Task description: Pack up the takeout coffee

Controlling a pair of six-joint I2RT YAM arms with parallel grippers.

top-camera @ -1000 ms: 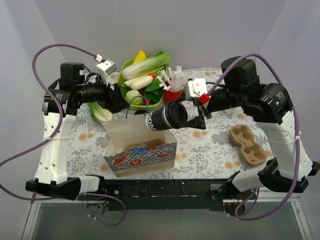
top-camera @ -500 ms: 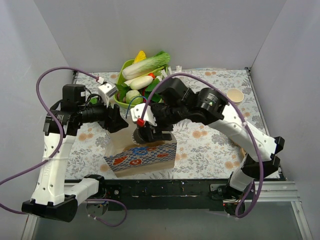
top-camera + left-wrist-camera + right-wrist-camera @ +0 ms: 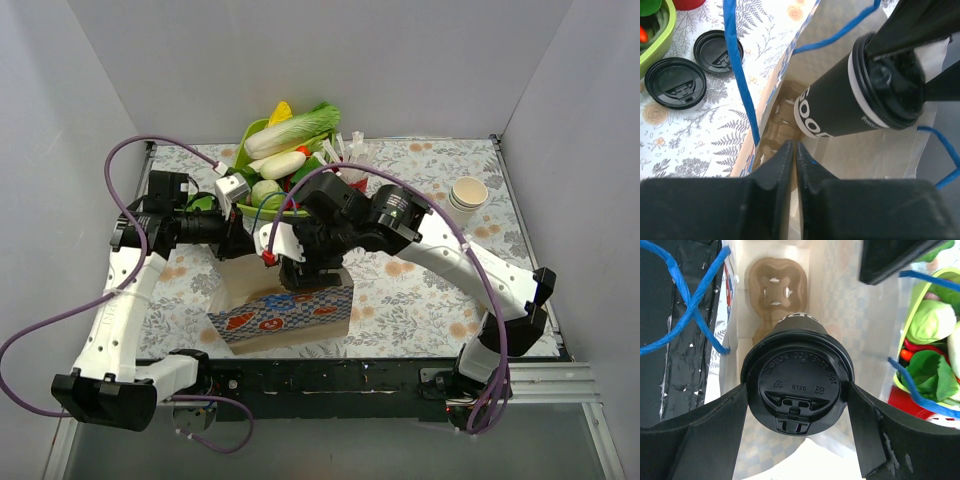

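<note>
Your takeout coffee [image 3: 797, 382] hangs tilted in the mouth of the paper bag [image 3: 285, 310], with the cup carrier [image 3: 775, 287] below it, toward 12 o'clock. The right gripper [image 3: 797, 402] jaws pinch its lid. The left gripper [image 3: 794, 155] jaws press on the bag's rim at 10 o'clock.

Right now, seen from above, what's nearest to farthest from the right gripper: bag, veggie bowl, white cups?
1. Bag, right under the right gripper.
2. Veggie bowl, behind, at the back.
3. White cups, far right.
</note>
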